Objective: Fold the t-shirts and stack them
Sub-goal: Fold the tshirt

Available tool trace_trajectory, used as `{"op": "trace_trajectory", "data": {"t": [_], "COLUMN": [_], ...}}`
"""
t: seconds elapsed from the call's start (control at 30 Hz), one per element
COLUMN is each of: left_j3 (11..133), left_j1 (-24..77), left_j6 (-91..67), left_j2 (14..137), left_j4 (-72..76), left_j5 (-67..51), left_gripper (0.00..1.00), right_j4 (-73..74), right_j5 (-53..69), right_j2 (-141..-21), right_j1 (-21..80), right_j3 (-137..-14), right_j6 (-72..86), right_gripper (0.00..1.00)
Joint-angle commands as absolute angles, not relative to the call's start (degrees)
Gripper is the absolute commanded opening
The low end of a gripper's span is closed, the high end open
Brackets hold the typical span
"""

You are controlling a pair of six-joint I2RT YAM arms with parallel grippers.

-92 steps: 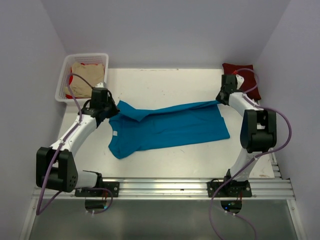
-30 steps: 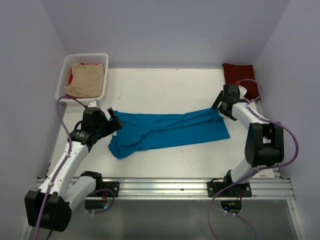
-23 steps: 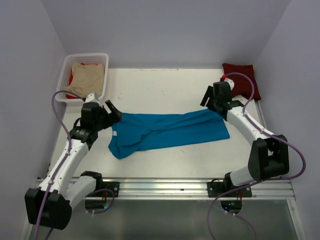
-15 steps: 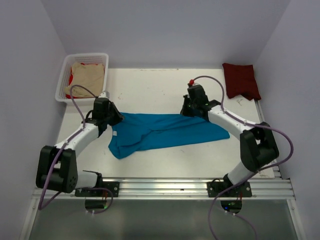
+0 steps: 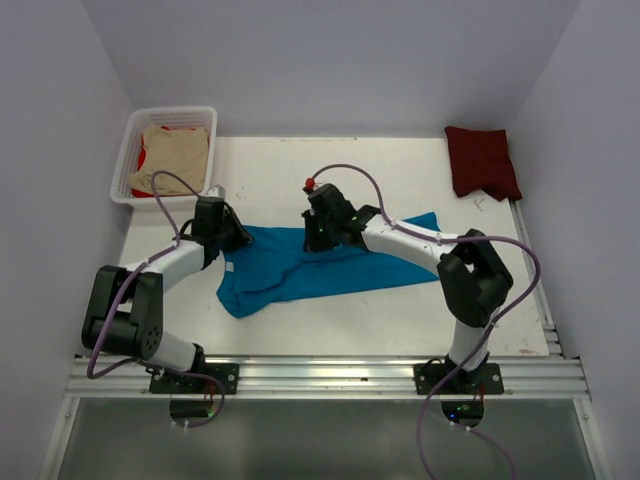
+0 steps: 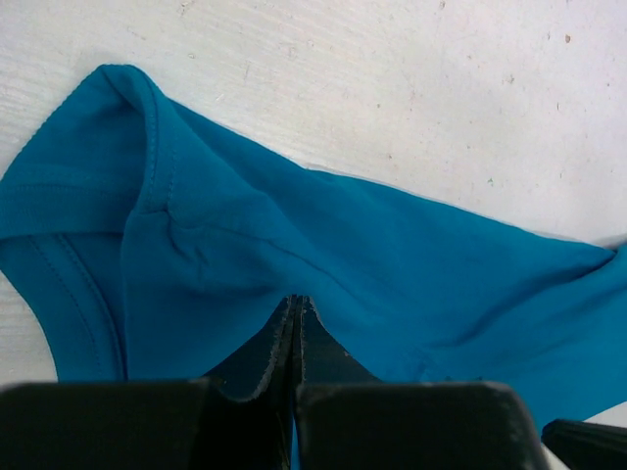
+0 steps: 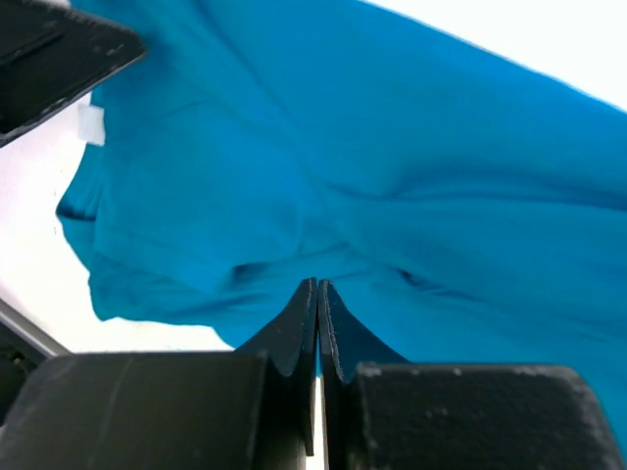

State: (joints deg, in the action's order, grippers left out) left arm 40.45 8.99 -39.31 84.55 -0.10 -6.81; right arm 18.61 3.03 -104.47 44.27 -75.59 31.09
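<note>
A white bench [image 5: 330, 175], scuffed and flecked with small dark specks, carries three things. A teal t-shirt [image 5: 300, 275] lies rumpled across its middle, stretched left to right, its small white label [image 5: 229, 266] near the left end. A folded maroon t-shirt [image 5: 483, 160] sits in the far right corner, well apart from it. A white lattice basket [image 5: 175, 111] stands in the far left corner.

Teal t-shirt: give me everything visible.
The teal t-shirt is soft cloth with stitched hems and a small white neck label. It lies crumpled lengthwise on the white table, partly folded. The left gripper hovers over its left end, the right gripper over its middle, both shut.
</note>
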Motion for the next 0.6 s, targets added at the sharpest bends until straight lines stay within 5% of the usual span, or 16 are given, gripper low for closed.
{"op": "trace_trajectory", "data": {"t": [0.0,0.57], "left_j3": [41.4,35.6], "left_j1": [8.61,8.7], "left_j6": [-37.62,-37.18], "left_j2": [85.16,86.39], "left_j4": [1.67,4.22], "left_j5": [-6.06,-8.17], "left_gripper": [0.0,0.0], "right_j4": [22.05,26.89], "right_j5": [3.43,0.18], "right_j2": [-106.17,-111.71], "right_j1": [46.93,54.49], "right_j3": [-79.89,-84.11], "right_j6": [32.17,33.31], "right_gripper": [0.0,0.0]}}
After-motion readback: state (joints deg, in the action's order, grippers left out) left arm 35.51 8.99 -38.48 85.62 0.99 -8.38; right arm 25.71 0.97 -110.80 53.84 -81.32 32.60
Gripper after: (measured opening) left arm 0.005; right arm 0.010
